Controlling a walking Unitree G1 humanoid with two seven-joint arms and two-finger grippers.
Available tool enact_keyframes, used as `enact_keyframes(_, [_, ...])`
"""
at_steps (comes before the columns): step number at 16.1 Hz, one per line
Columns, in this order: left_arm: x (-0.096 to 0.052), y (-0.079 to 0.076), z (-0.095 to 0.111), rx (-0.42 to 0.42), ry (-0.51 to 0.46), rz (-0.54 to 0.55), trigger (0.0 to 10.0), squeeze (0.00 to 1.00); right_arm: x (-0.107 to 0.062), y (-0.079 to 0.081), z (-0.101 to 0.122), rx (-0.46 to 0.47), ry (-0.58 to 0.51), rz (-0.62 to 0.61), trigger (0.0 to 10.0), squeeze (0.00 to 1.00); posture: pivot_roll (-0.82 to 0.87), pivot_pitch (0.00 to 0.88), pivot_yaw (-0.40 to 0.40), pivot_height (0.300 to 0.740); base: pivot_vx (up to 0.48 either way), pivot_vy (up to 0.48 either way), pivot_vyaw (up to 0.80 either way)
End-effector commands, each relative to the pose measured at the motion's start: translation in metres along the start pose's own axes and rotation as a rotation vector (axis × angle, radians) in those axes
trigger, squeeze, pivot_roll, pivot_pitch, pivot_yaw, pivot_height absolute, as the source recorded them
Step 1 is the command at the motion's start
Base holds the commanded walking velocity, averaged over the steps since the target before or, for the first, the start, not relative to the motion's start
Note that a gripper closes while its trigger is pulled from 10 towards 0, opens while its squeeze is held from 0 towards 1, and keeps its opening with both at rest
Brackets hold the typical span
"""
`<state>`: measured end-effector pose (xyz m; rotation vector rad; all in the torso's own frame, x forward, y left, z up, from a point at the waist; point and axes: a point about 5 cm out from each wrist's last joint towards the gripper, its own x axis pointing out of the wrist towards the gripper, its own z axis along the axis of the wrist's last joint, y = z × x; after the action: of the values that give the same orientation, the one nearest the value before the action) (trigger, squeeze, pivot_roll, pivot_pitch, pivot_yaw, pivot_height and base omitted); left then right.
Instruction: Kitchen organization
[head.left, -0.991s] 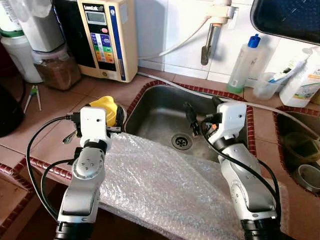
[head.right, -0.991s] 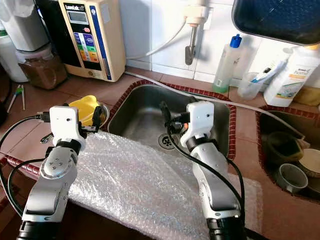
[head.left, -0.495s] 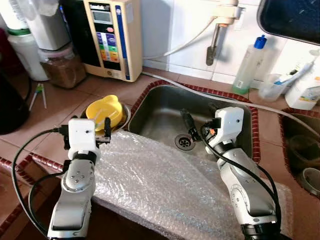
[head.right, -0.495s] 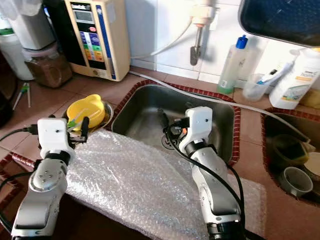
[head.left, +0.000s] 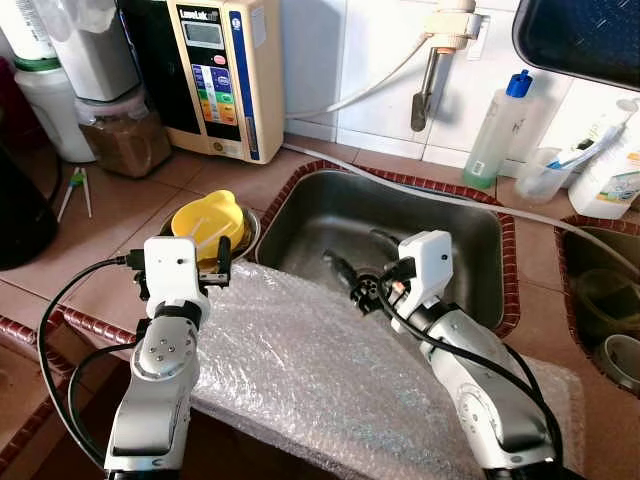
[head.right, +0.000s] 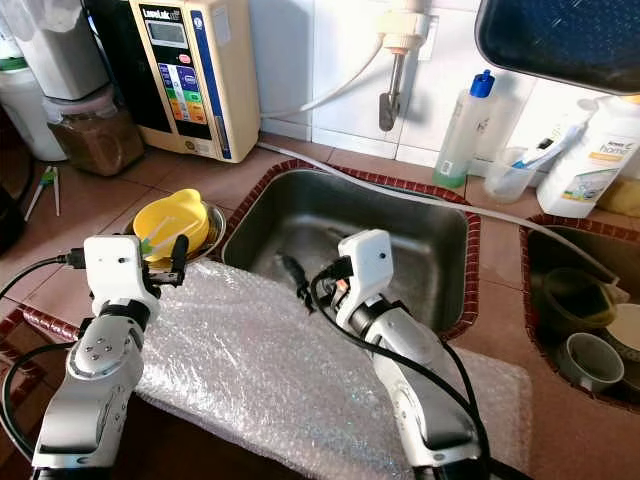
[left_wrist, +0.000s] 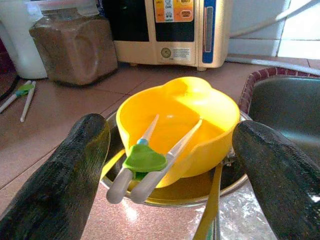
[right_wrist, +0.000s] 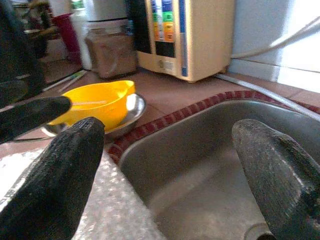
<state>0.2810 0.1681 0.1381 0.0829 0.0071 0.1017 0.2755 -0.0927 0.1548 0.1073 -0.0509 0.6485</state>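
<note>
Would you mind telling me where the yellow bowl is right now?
The yellow bowl sits in a metal dish on the counter left of the sink, just ahead of the open left gripper, holding training chopsticks.

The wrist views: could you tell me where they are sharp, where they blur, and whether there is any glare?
Left wrist view: the yellow bowl and the training chopsticks are sharp, the near black fingers soft. Right wrist view: overall hazier, its fingers blurred, with bright washed-out wall tile behind the water ionizer.
</note>
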Motion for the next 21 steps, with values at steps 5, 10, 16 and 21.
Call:
enact_keyframes(5, [0.005,0.002,-0.005,-0.017,0.043,0.013,10.0,0.00,-0.004,0.005,0.003,0.021,0.013,0.060,10.0,0.00,0.02,0.014,0.018,0.740,0.000,0.000,0.00])
enact_keyframes(10, [0.008,0.005,-0.006,-0.048,0.056,0.026,0.0,0.00,-0.005,0.011,0.002,0.044,0.026,0.122,10.0,0.00,0.01,0.018,0.012,0.740,0.000,0.000,0.00])
enact_keyframes(16, [0.012,0.005,-0.004,-0.057,0.053,0.026,0.0,0.00,-0.008,0.012,0.003,0.066,0.039,0.146,10.0,0.00,0.00,0.018,0.013,0.740,0.000,0.000,0.00])
enact_keyframes(21, [0.012,0.006,-0.007,-0.052,0.069,0.040,2.2,0.00,-0.012,0.011,0.002,0.096,0.068,0.182,10.0,0.00,0.00,0.012,0.012,0.740,0.000,0.000,0.00])
